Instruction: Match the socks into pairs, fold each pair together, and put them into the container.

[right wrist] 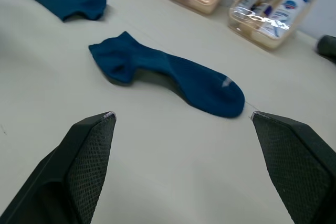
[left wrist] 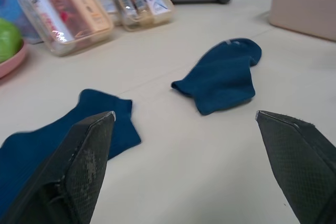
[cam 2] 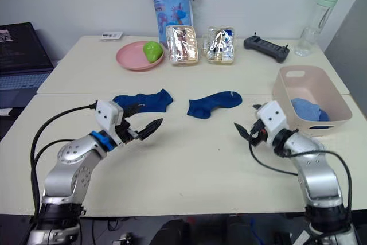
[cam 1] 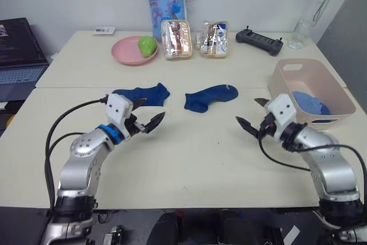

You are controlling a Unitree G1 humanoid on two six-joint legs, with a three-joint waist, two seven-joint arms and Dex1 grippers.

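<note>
Two dark blue socks lie flat and apart mid-table: one sock (cam 1: 143,93) on the left, the other sock (cam 1: 210,97) near the centre. A lighter blue sock bundle (cam 1: 310,102) rests inside the pale pink container (cam 1: 287,81) at the right. My left gripper (cam 1: 147,114) hovers open just in front of the left sock, empty. My right gripper (cam 1: 254,114) is open and empty too, between the centre sock and the container. The wrist views show both socks, the left sock (left wrist: 63,124) and the centre sock (right wrist: 173,74), ahead of spread fingertips.
At the back stand a pink plate (cam 1: 123,51) with a green fruit (cam 1: 147,45), two clear boxes of toiletries, a blue bag (cam 1: 164,1), a black controller (cam 1: 259,41) and a clear bottle (cam 1: 309,15). A laptop (cam 1: 17,55) sits far left.
</note>
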